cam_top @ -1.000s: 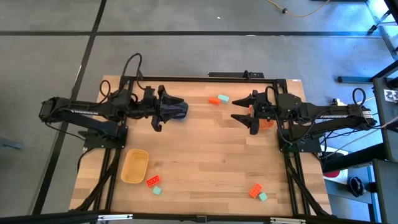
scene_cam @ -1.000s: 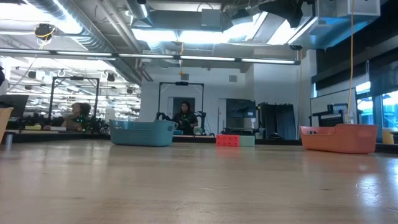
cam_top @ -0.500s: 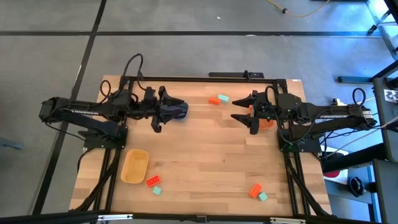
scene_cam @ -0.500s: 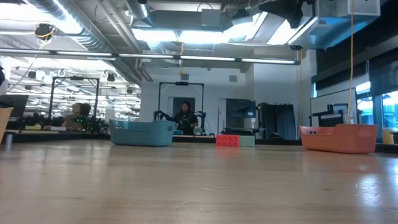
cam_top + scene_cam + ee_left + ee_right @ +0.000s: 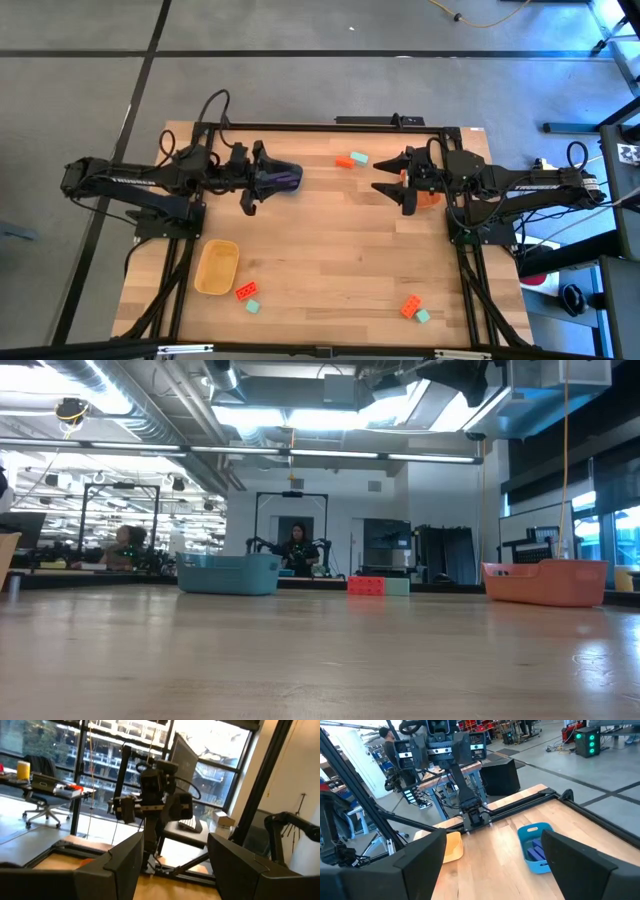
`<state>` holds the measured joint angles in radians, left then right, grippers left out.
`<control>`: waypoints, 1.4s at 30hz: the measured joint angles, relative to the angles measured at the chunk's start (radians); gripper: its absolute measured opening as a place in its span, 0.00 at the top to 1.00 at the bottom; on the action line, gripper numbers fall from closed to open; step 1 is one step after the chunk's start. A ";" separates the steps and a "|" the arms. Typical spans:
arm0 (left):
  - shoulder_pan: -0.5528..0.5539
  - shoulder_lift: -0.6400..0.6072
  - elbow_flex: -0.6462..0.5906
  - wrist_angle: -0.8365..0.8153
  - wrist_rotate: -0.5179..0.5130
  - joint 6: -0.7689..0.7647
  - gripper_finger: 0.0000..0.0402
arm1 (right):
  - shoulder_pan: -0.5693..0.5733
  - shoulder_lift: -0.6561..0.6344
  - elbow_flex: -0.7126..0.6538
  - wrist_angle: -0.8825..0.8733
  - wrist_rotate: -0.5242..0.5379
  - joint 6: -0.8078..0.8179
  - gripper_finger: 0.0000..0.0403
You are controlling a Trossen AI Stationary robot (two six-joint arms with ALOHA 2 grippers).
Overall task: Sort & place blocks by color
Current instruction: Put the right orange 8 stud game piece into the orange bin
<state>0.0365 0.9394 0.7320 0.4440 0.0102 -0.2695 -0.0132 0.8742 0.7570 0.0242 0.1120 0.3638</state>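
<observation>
While both arms hang over the far half of your table (image 5: 330,250), the left gripper (image 5: 262,187) sits above the blue tub (image 5: 285,178) with fingers spread and holding nothing. Your right gripper (image 5: 390,190), fingers likewise apart and unladen, hovers beside the orange tub (image 5: 428,198). Purple blocks (image 5: 536,851) lie in the blue tub. Orange-red and mint blocks lie in pairs: one pair (image 5: 351,159) at the far edge, one (image 5: 247,294) by the yellow tub (image 5: 216,267), one (image 5: 415,309) near the front right. The orange tub's contents look hidden.
</observation>
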 joint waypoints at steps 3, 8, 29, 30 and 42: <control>0.000 -0.045 -0.065 0.033 -0.019 -0.009 0.47 | 0.000 0.000 0.000 -0.002 -0.009 0.028 0.19; 0.000 -0.141 -0.156 0.129 -0.055 -0.040 0.47 | 0.001 0.000 0.000 -0.078 -0.052 0.149 0.19; 0.000 -0.235 -0.174 0.126 -0.072 0.009 0.47 | 0.716 0.363 0.087 -0.751 -0.364 1.772 0.19; 0.000 -0.235 -0.174 0.127 -0.071 0.009 0.47 | 0.744 0.390 0.087 -0.737 -0.347 1.843 0.19; 0.000 -0.251 -0.174 0.125 -0.068 -0.017 0.47 | 0.788 0.699 0.087 -0.511 -0.326 1.934 0.19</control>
<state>0.0368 0.6884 0.5579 0.5694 -0.0575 -0.2863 0.7750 1.5736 0.8436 -0.4870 -0.2138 2.2973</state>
